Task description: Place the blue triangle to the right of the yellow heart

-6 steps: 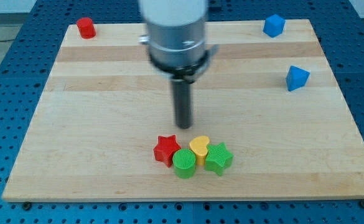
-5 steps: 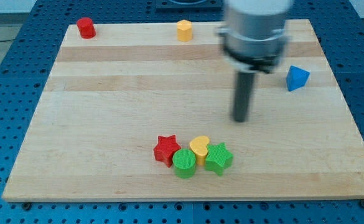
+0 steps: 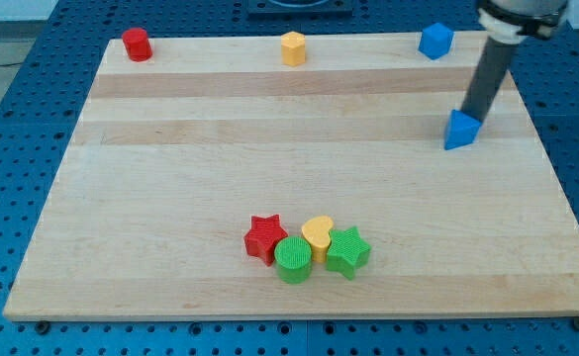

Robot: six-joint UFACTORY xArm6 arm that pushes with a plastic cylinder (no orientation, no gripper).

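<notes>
- My tip touches the blue triangle from the upper right; no hand is present.
- The yellow heart sits closely packed amid the bottom cluster on the surface.

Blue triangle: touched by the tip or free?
Touched, apparently: my tip sits against the blue triangle at its upper right side.

1. My tip touches the top-right side of the blue triangle, near the board's right edge.
2. The yellow heart sits near the bottom edge, between the red star and green star.
</notes>
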